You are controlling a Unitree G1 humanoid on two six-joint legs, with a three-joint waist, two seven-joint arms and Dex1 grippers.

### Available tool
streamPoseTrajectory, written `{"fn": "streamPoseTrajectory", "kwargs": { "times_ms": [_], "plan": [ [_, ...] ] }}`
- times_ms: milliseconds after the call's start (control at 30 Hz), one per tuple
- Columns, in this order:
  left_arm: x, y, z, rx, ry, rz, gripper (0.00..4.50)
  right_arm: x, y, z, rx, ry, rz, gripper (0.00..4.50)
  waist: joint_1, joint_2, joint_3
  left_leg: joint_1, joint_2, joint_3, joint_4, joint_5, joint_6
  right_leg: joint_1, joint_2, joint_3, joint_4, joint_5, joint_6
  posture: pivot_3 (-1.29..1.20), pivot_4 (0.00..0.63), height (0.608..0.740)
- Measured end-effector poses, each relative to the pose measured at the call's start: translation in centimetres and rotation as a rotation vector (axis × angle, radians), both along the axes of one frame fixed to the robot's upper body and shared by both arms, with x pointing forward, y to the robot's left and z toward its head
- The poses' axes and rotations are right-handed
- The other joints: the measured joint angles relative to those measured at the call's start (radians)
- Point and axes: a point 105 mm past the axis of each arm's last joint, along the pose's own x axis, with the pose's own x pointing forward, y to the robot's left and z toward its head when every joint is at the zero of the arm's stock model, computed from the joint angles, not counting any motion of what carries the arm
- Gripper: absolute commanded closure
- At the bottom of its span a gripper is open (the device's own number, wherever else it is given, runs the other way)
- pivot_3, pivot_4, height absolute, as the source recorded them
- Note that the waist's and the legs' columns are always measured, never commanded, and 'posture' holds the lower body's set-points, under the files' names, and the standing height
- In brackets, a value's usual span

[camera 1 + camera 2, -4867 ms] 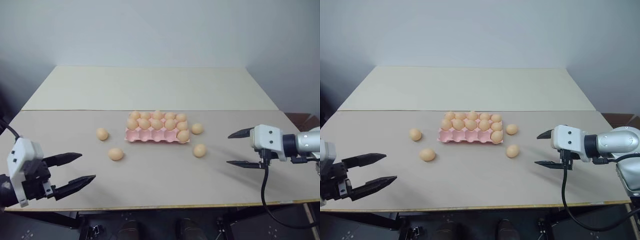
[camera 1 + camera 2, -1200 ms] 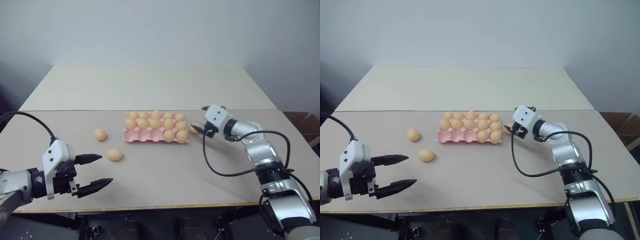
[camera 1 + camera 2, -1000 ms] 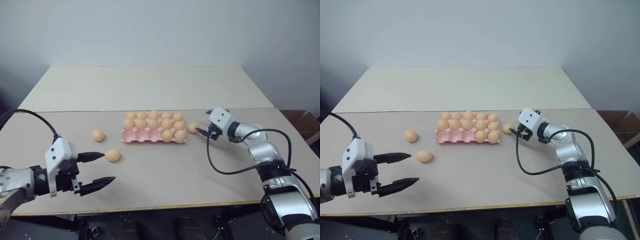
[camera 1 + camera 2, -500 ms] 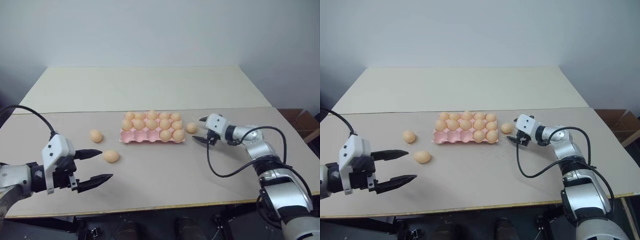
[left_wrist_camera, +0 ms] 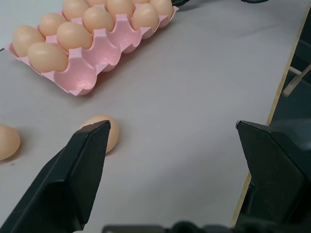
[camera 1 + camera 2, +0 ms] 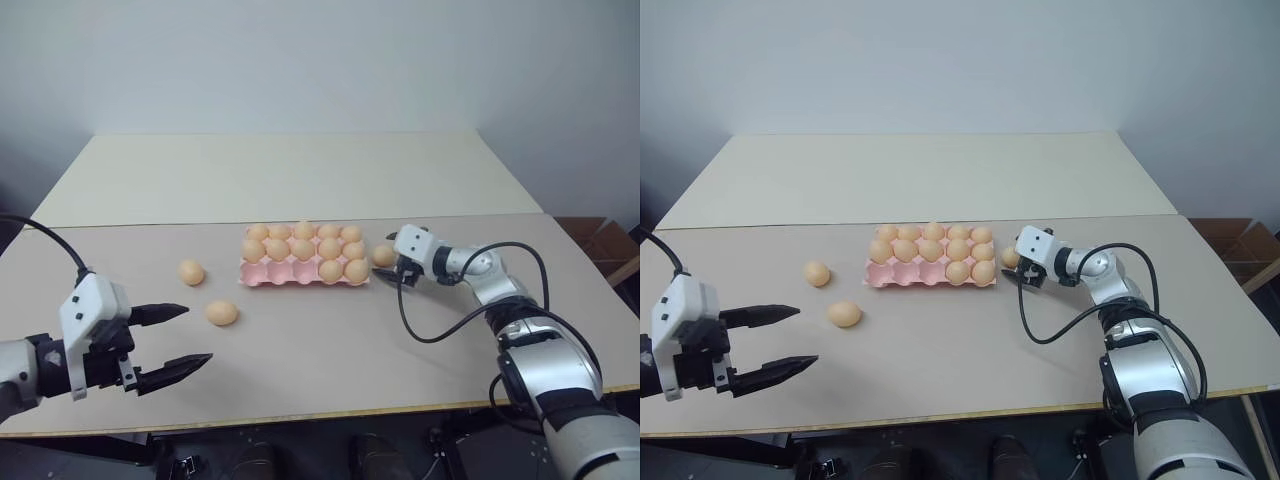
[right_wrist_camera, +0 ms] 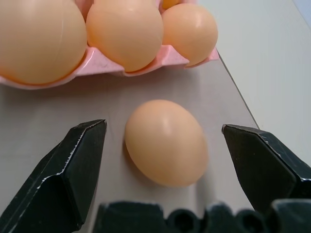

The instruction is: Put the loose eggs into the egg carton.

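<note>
While L gripper (image 6: 172,340) hangs wide, R gripper (image 7: 165,145), wide too, straddles pale-orange smooth oval egg (image 7: 166,142) right of pink moulded egg carton (image 6: 290,274).

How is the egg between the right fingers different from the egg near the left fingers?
The right-side egg lies beside the egg carton, between the open right gripper fingers. The left-side egg lies apart from the carton, ahead of the open left gripper, not between its fingers. Both are tan and rest on the table.

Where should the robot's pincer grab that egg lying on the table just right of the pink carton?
Across its rounded middle, I'd say. The egg lies on its side beside the egg carton, apart from it. The right gripper is open, one finger on each flank, coming low from the side away from the carton.
</note>
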Motion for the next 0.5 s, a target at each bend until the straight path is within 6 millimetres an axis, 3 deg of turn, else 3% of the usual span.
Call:
{"fn": "streamPoseTrajectory", "kwargs": {
  "times_ms": [100, 267, 500],
  "plan": [
    [-0.01, -0.11, 0.04, 0.001, -0.004, 0.0, 0.0, 0.03, -0.05, -0.19, 0.002, 0.012, -0.006, 0.58, 0.001, 0.0, 0.0, 0.0, 0.0, 0.0, -0.001, 0.0, 0.0, 0.0, 0.0, 0.0, -0.001, 0.003, -0.003, 0.0, 0.15, 0.74],
    [-0.05, -0.16, -0.03, 0.003, -0.002, -0.001, 0.0, 0.0, -0.23, -0.49, 0.004, 0.024, -0.014, 2.24, 0.0, 0.0, 0.0, 0.0, 0.0, 0.0, -0.001, 0.0, 0.0, 0.0, 0.0, 0.0, -0.001, 0.002, -0.003, 0.0, 0.15, 0.74],
    [0.21, -0.64, -0.03, 0.0, -0.01, -0.014, 0.0, 0.12, -0.55, -0.4, 0.008, 0.018, -0.032, 2.39, 0.0, 0.0, 0.0, 0.0, 0.0, 0.0, -0.001, 0.0, 0.0, 0.0, 0.0, 0.0, 0.0, 0.002, -0.002, 0.0, 0.15, 0.74]
  ]
}}
